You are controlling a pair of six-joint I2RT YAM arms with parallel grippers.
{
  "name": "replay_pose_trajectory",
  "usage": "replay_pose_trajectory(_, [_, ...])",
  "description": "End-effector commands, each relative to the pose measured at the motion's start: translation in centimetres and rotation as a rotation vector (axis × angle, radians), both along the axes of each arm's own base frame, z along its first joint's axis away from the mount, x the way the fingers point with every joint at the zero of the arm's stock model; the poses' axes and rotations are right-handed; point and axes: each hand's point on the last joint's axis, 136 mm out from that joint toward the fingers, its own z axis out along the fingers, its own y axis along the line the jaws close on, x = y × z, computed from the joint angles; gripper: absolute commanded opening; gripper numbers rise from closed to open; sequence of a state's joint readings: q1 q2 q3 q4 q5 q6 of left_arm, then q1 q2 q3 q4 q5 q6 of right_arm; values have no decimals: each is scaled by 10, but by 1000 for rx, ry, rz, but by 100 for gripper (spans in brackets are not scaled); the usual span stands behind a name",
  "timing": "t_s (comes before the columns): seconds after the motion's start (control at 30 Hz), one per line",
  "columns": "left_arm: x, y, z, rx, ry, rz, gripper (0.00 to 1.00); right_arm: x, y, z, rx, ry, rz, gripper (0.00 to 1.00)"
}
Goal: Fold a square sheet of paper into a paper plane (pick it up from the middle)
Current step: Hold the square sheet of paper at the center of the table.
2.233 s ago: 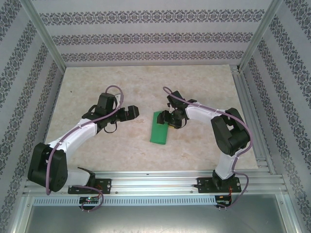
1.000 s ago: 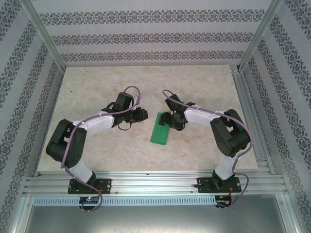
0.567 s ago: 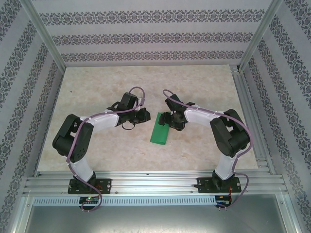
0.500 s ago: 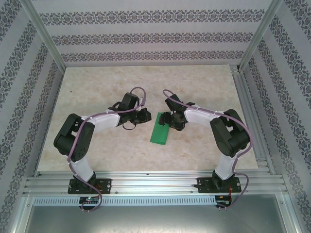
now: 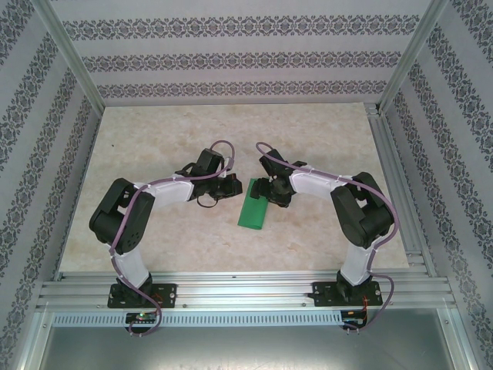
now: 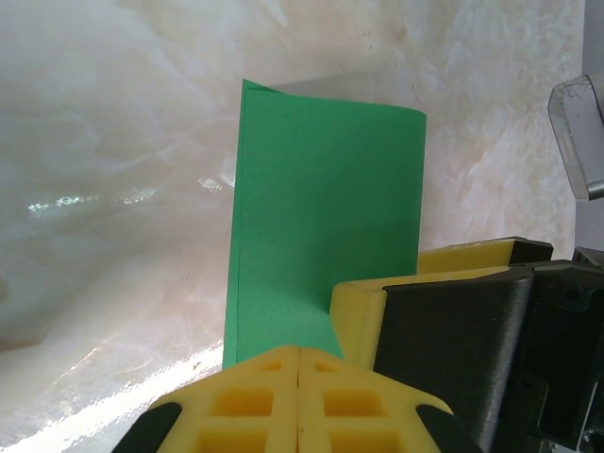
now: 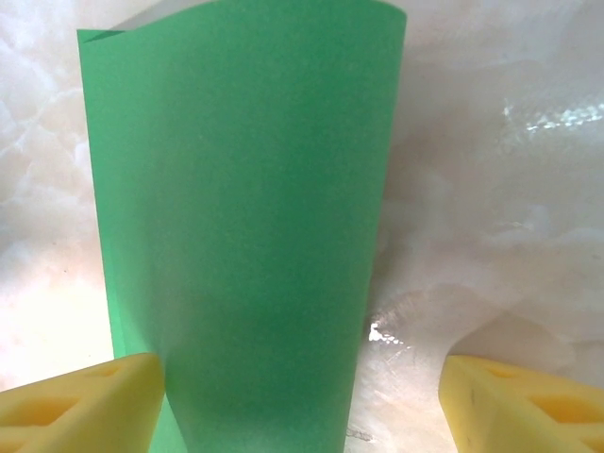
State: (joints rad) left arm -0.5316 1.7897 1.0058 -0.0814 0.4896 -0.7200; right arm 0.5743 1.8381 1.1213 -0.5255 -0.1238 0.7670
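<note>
My left claw (image 6: pixel 298 366) is squeezed shut, tips together right at the end of the green sheet of paper (image 5: pixel 254 204). Can't tell if it's actually pressing on it. My right claw (image 7: pixel 302 401) is spread wide: one finger right at the paper's edge at 7 o'clock, the other at 5 o'clock over bare table (image 5: pixel 154 131). The paper's folded in half, lying mid-table, with its 12 o'clock end between both claws.

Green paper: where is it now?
Top view: the folded green paper lies at the middle of the table, its far end between the left hand and the right hand.
</note>
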Motion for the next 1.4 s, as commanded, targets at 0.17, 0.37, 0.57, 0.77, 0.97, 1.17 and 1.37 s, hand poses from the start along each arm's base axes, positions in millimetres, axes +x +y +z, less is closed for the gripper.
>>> replay_pose_trajectory(0.17, [6,-11,8,-30,-19,-8,8,3,7,-19,4,10,-13,78])
replay_pose_trajectory(0.37, [6,-13,7,-35,-12,-18,6,0,3,-23,-23,20,-9,78])
replay_pose_trajectory(0.57, [1,-21,0,-54,20,-38,3,0,2,-26,-30,26,-13,78])
replay_pose_trajectory(0.77, [-3,-33,-10,-63,57,-66,2,-2,1,-31,-39,35,-15,78])
replay_pose_trajectory(0.97, [-4,-35,-22,-38,77,-64,0,-4,0,-33,-47,41,-10,78])
replay_pose_trajectory(1.17, [-7,-38,-33,-25,101,-66,0,-4,3,-32,-43,41,3,79])
replay_pose_trajectory(1.37, [-11,-26,-48,38,125,-36,0,-4,4,-31,-36,36,6,79])
